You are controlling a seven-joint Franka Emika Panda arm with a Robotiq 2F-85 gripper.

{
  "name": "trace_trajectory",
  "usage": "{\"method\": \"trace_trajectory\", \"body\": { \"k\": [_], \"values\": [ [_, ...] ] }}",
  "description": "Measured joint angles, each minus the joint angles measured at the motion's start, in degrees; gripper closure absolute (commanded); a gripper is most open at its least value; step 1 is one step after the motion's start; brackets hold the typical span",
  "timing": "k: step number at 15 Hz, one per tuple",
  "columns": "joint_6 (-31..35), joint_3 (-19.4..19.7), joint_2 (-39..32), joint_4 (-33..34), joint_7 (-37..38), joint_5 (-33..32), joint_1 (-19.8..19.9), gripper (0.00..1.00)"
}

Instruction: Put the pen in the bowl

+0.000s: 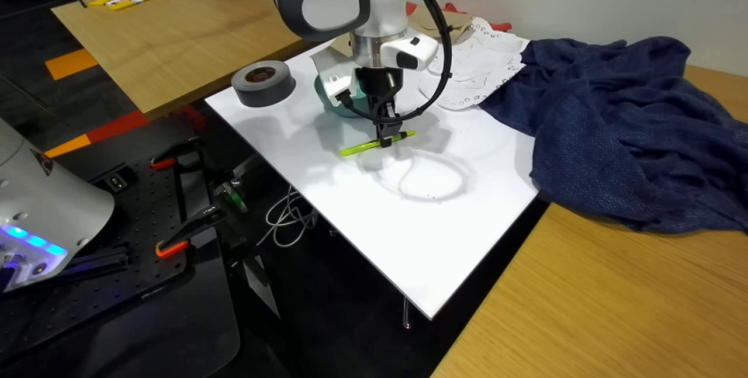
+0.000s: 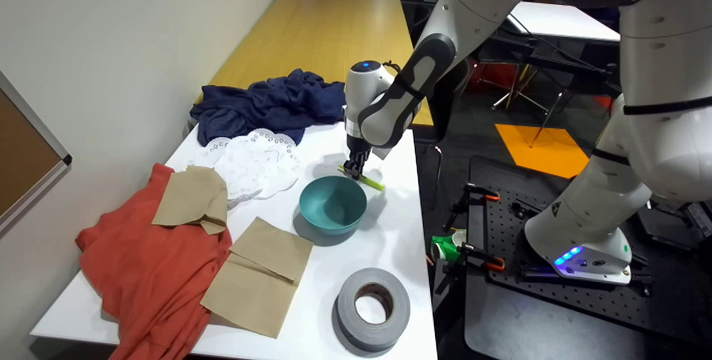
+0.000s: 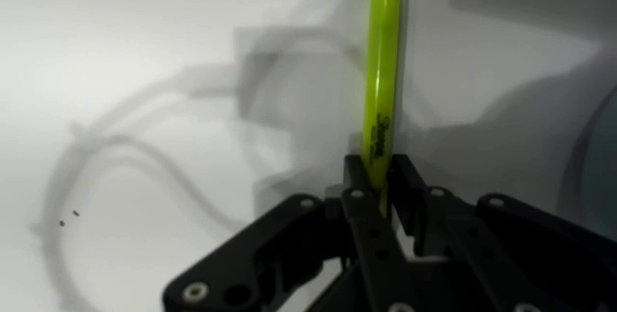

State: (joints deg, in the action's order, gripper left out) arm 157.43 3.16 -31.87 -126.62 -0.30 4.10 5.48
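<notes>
The yellow-green pen (image 1: 359,148) lies at the white tabletop beside the bowl; it also shows in an exterior view (image 2: 371,183) and in the wrist view (image 3: 383,61). My gripper (image 1: 385,141) points down with its two fingers closed against the pen's sides, seen in an exterior view (image 2: 352,171) and in the wrist view (image 3: 377,162). I cannot tell whether the pen touches the table or is just above it. The teal bowl (image 2: 332,204) stands upright close to the gripper; the arm partly hides it in an exterior view (image 1: 325,97). Its edge shows at the right of the wrist view (image 3: 600,172).
A grey tape roll (image 2: 353,290) lies near the table edge beyond the bowl. White doilies (image 2: 256,162), folded brown paper (image 2: 261,282), a red cloth (image 2: 161,265) and a navy cloth (image 1: 631,132) lie along the wall side.
</notes>
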Motion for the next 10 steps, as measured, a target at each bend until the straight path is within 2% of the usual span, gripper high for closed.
{"method": "trace_trajectory", "body": {
  "k": [3, 7, 10],
  "values": [
    [1.4, 0.8, 2.6, -0.2, 1.3, -0.6, -0.9, 0.95],
    [2.5, 3.5, 9.2, -1.2, 4.3, -4.3, -4.4, 0.95],
    [2.6, 3.7, 14.4, -2.3, 5.3, -6.7, -6.5, 0.95]
  ]
}}
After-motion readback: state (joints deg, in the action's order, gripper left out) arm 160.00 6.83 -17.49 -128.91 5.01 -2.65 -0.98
